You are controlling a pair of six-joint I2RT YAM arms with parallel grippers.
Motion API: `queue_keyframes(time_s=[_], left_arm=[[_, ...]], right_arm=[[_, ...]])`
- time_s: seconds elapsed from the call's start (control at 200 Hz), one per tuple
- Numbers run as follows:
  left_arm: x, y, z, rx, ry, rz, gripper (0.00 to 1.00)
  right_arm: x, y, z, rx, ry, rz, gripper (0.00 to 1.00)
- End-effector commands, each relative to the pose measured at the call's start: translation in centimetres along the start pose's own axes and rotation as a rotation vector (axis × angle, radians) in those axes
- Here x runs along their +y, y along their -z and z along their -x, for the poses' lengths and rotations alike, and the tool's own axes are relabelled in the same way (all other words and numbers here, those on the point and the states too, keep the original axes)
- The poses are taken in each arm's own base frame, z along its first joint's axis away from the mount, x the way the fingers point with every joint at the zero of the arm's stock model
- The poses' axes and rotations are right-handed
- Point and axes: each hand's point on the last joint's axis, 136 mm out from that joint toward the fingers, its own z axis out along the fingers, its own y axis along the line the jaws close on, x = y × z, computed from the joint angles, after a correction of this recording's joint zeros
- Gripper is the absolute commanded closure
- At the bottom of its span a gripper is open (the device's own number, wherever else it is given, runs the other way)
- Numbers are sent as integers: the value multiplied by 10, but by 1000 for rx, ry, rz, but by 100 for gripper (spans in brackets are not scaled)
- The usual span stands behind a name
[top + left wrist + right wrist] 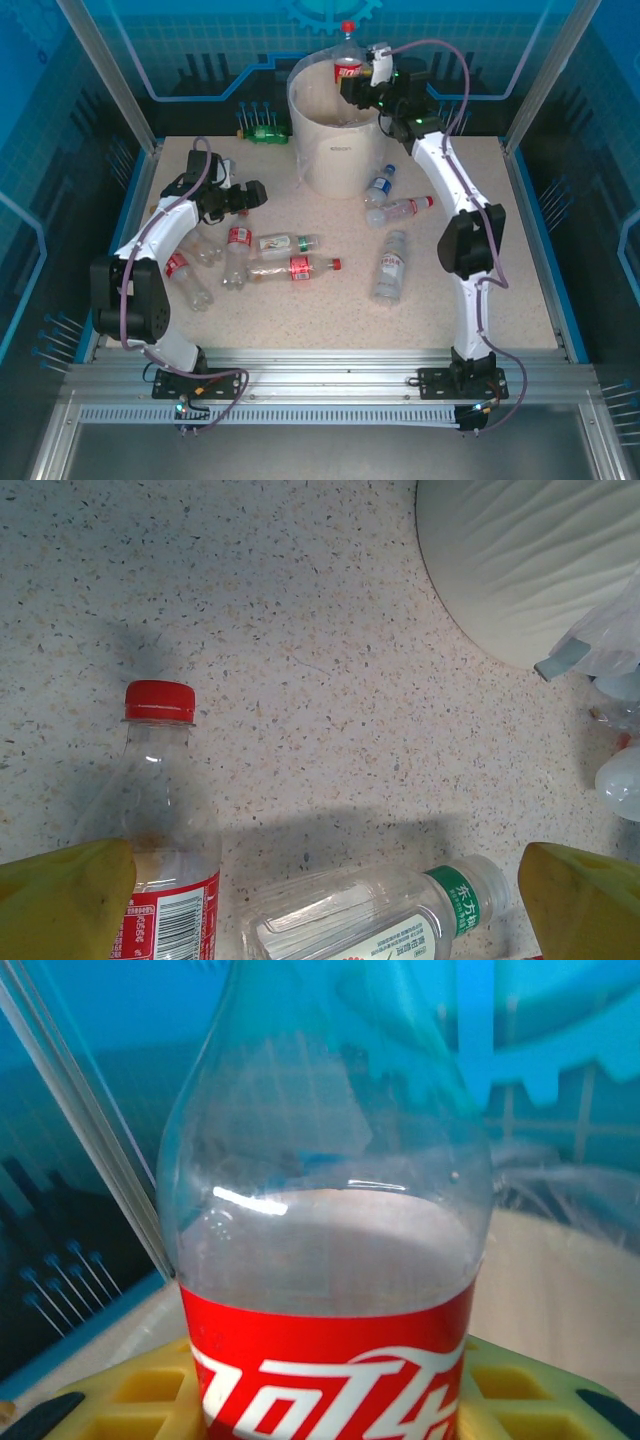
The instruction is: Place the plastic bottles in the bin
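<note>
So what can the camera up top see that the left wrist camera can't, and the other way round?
Top view: both arms, the right gripper shut on a red-labelled bottle up by the rim of the bin, and a green bottle to the left of the bin.
Left wrist view: close-up details, like the barcode on a red label and the green band on a lying bottle.
Both: the bin's wall, the speckled table, and the red-capped bottle by the open left gripper.
</note>
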Motion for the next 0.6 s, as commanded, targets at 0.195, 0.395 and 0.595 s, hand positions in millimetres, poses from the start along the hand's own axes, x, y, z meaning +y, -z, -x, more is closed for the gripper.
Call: queue_keyframes(time_s=[0.195, 0.395, 0.595], left_arm=[[2, 11, -2, -9, -19, 12, 1], [1, 13, 0, -14, -21, 9, 1], [3, 14, 0, -13, -25, 17, 1]], right_arm=[[-6, -23, -38, 121, 59, -66, 64], [-6, -26, -45, 137, 61, -68, 56], [-3, -25, -46, 146, 72, -61, 46]])
